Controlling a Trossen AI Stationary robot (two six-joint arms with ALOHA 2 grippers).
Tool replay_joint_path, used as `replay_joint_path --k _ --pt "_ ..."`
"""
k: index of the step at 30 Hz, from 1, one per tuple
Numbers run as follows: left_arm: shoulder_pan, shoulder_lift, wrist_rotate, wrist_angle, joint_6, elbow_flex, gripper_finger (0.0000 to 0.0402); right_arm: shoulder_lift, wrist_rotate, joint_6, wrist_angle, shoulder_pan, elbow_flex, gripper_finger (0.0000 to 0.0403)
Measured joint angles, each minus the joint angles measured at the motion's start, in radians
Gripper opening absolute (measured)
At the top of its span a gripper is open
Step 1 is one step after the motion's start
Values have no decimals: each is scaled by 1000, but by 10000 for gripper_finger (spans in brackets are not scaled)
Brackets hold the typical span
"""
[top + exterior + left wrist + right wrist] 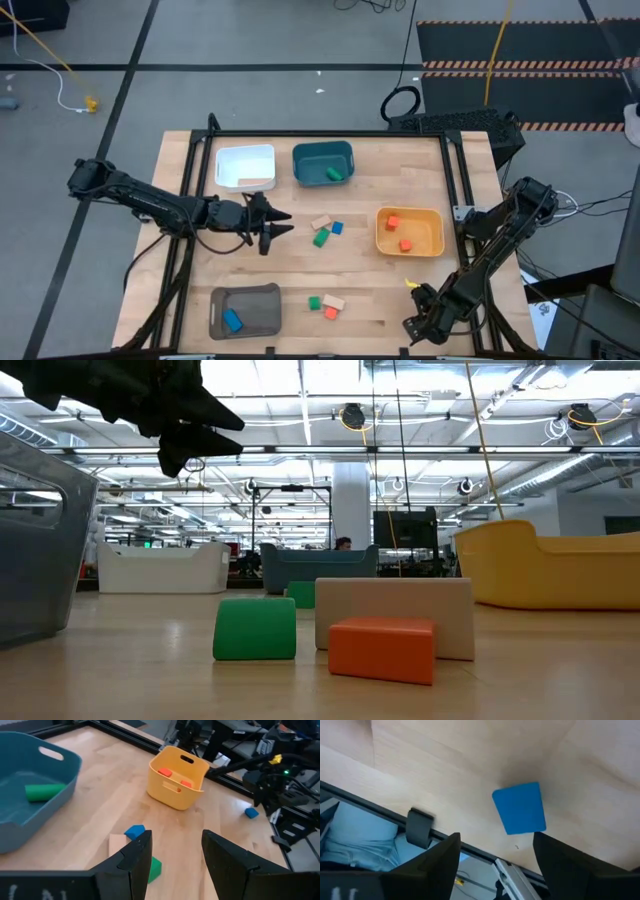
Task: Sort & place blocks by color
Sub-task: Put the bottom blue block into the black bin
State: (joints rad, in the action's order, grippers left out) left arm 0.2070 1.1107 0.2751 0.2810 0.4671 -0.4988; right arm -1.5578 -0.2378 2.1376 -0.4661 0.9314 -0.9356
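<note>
My right gripper (415,325) hangs open over the table's near right corner, pointing steeply down. A blue block (520,807) lies flat on the wood just ahead of its fingers, which stand apart from it; the arm hides this block from above. My left gripper (275,232) is open and holds nothing, left of a tan block (321,222), a blue block (337,228) and a green block (321,238). Near the front edge lie a green block (255,628), a tan block (395,615) and a red-orange block (382,648).
At the back stand a white bin (246,167) and a teal bin (323,163) with a green block inside. The yellow bin (409,231) at the right holds two red-orange blocks. The grey bin (245,311) at the near left holds a blue block. A black rail (420,827) edges the table.
</note>
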Motion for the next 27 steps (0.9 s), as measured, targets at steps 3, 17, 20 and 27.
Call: replay_joint_path --k 3,17,20,27 --pt "0 0 14 0 3 0 175 0 1 -8 -38 0 0 243" --pt "0 0 14 0 2 0 175 0 110 -37 -86 0 0 243" --pt "0 0 14 -1 2 0 175 0 111 -37 -91 0 0 243" --pt "0 0 14 -11 2 0 175 -35 106 -36 -46 2 1 243"
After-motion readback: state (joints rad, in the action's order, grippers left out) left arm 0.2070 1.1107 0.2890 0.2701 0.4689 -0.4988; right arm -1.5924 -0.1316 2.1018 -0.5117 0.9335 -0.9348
